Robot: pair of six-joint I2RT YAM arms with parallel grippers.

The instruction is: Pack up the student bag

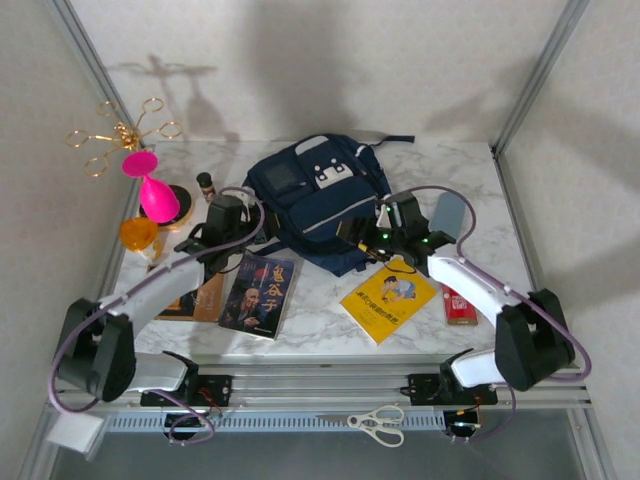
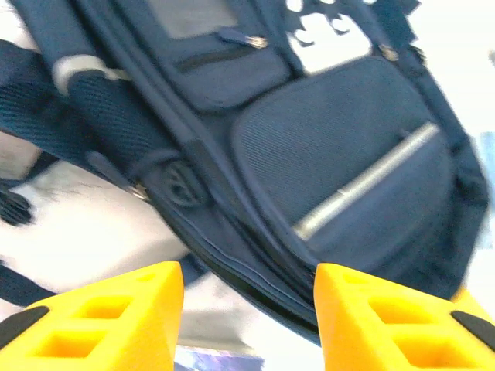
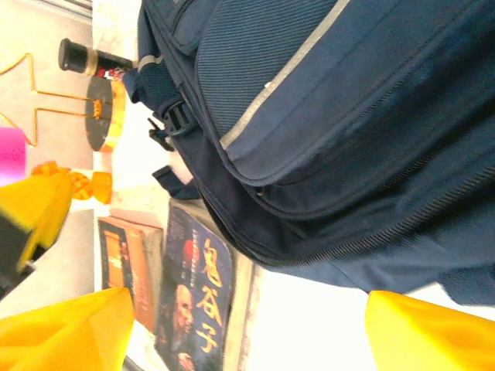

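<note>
The student bag (image 1: pixel 315 195), navy with grey-white patches and a pale stripe, lies flat in the middle of the marble table. My left gripper (image 1: pixel 238 218) is at its left edge. In the left wrist view that gripper (image 2: pixel 247 313) is open, its yellow fingers (image 2: pixel 116 317) wide apart. The bag's lower seam (image 2: pixel 255 270) runs just beyond them and nothing is held. My right gripper (image 1: pixel 378 225) is at the bag's lower right corner. From the right wrist it (image 3: pixel 247 340) is open too, with a dark blue book and bare table between the fingers (image 3: pixel 433 332) and the bag (image 3: pixel 325 131) just ahead.
A dark blue book (image 1: pixel 262 293), an orange-brown book (image 1: pixel 200 298), a yellow book (image 1: pixel 388 298) and a small red item (image 1: pixel 458 305) lie near the front. A pink vase (image 1: pixel 155 190), gold wire stand (image 1: pixel 120 132) and small bottle (image 1: pixel 205 185) crowd the back left. Scissors (image 1: pixel 377 422) rest below the table edge.
</note>
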